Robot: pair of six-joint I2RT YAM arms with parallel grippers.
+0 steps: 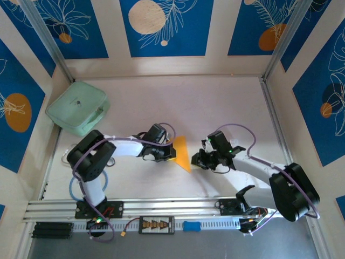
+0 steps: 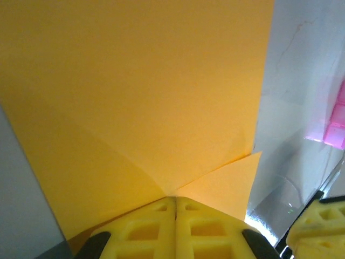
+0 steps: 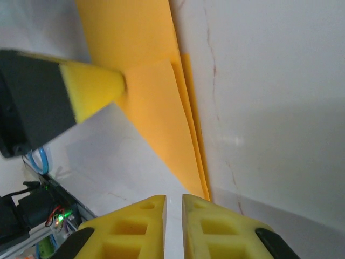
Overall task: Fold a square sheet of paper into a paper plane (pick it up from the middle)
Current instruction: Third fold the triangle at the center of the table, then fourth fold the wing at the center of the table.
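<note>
**A:** Where's the paper, and which of your pincers has it?

**B:** The thin orange-yellow paper sheet (image 1: 181, 152), creased into a triangle, is at the middle of the white table (image 1: 226, 102). My left pincer (image 1: 170, 152) is clenched on its 9 o'clock edge. In the left wrist view my yellow pads meet with the paper nipped between them. My right pincer (image 3: 173, 213) is at about 4 o'clock from the sheet, just short of its pointed tip. Its pads are a slit apart and grasp nothing.

**A:** How will it handle?

**B:** I'd judge it to be almost weightless, limp, and slick on this surface. The right wrist view shows stacked layers along the long edge, and I expect those to slide over each other. It will take a stray crease easily, and it may tear if my two pincers pull against each other.

**A:** So where should you take hold?

**B:** The task says the middle. For my right pincer I'd choose the layered edge a little in from the tip and pinch all the layers together, because the tip alone would curl. The rounded mint-green case (image 1: 78, 110) at the table's 10 o'clock is well apart.
</note>
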